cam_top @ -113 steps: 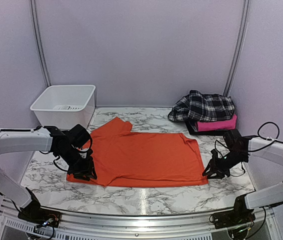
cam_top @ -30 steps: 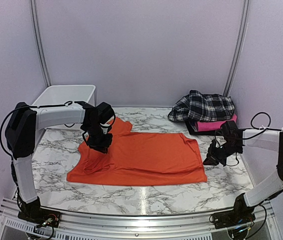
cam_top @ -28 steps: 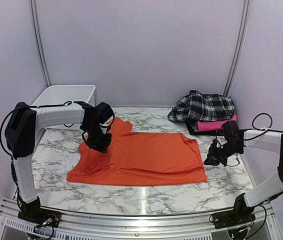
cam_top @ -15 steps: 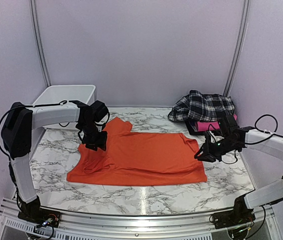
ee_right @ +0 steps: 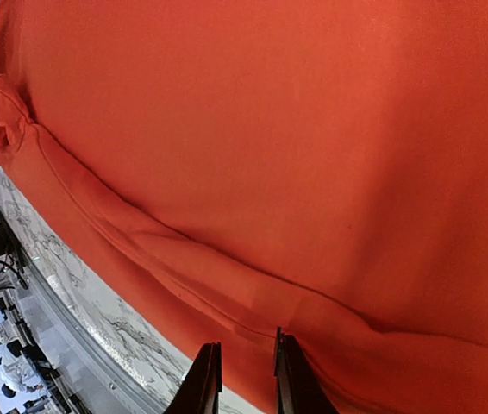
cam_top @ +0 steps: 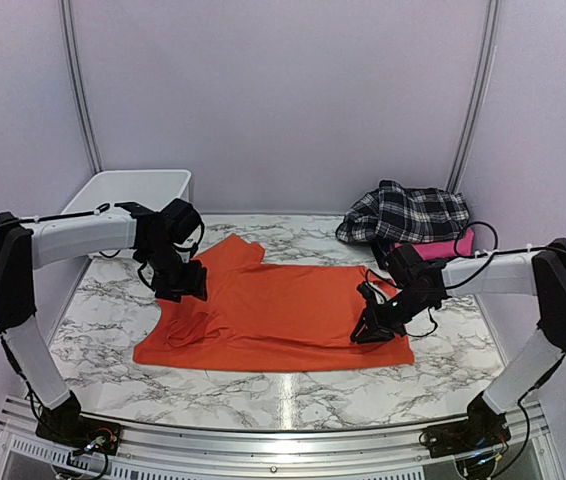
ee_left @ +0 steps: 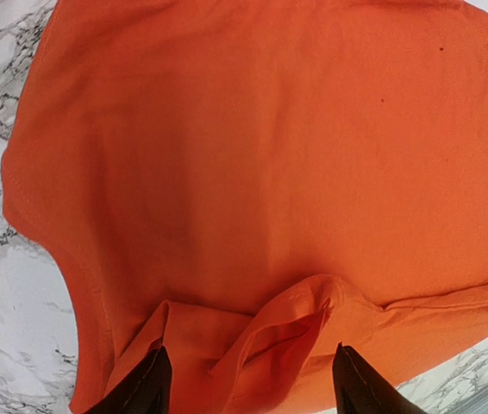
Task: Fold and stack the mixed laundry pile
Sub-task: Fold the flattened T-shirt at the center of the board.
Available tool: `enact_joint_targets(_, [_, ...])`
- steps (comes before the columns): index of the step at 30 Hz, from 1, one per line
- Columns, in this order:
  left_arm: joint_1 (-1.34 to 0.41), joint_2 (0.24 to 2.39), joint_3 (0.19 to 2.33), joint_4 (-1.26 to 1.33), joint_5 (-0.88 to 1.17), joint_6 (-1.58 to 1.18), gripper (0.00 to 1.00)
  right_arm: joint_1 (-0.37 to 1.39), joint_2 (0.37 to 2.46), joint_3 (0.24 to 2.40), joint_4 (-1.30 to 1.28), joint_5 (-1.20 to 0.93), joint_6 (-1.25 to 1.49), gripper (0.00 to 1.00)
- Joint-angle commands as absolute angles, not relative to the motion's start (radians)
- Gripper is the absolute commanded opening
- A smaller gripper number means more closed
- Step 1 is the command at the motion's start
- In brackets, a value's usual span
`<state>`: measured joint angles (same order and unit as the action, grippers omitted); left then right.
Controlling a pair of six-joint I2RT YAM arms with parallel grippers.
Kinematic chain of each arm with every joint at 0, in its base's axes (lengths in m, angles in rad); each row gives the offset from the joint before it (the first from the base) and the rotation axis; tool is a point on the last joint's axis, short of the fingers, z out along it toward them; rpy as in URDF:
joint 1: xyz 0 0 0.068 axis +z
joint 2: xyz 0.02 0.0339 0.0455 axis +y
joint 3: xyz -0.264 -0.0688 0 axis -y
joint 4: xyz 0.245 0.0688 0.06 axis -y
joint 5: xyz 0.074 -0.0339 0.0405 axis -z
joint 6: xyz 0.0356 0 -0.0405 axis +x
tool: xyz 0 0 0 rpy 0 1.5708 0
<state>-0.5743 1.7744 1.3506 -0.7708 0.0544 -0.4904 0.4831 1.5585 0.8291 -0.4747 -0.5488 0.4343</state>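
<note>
The orange t-shirt (cam_top: 283, 315) lies spread on the marble table (cam_top: 103, 330), its left edge turned inward in a loose rumpled fold (ee_left: 313, 319). My left gripper (cam_top: 181, 283) hovers over that left end, near the sleeve; in the left wrist view it (ee_left: 248, 392) is open wide, with only the fold lying below the gap. My right gripper (cam_top: 366, 328) sits low over the shirt's right part near the front hem (ee_right: 184, 267); its jaws (ee_right: 242, 379) stand narrowly open with nothing pinched. The plaid shirt (cam_top: 408, 213) lies crumpled at the back right.
A folded pink garment (cam_top: 433, 250) lies under the plaid shirt. A white plastic bin (cam_top: 128, 195) stands at the back left, just behind my left arm. Pale curtain walls close off the back and sides. A metal rail (cam_top: 283, 425) runs along the table's near edge.
My left gripper opened, let go of the shirt's folded-in left edge and drew back. My right arm swung left from beside the shirt onto it, its jaws closing slightly.
</note>
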Motion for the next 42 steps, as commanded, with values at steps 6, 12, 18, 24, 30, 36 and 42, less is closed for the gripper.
enact_joint_targets(6, [-0.554,1.548,1.139,-0.746,0.073,-0.592,0.69,0.456,1.646,0.896,-0.393,-0.491,0.466,0.19])
enact_joint_targets(12, [-0.536,1.456,1.024,-0.729,0.083,-0.627,0.71,0.413,1.561,0.905,-0.376,-0.437,0.479,0.19])
enact_joint_targets(18, [-0.523,1.398,0.962,-0.717,0.099,-0.692,0.71,0.407,1.528,0.913,-0.383,-0.516,0.413,0.18])
enact_joint_targets(24, [-0.522,1.336,0.871,-0.681,0.150,-0.763,0.70,0.515,1.577,0.929,-0.398,-0.598,0.372,0.15])
enact_joint_targets(30, [-0.522,1.327,0.785,-0.575,0.223,-0.802,0.70,0.538,1.666,0.940,-0.363,-0.599,0.384,0.15])
enact_joint_targets(36, [-0.522,1.372,0.770,-0.453,0.241,-0.819,0.73,0.522,1.741,0.974,-0.357,-0.554,0.383,0.14])
enact_joint_targets(42, [-0.519,1.465,0.834,-0.360,0.254,-0.778,0.73,0.461,1.734,0.983,-0.366,-0.528,0.395,0.13])
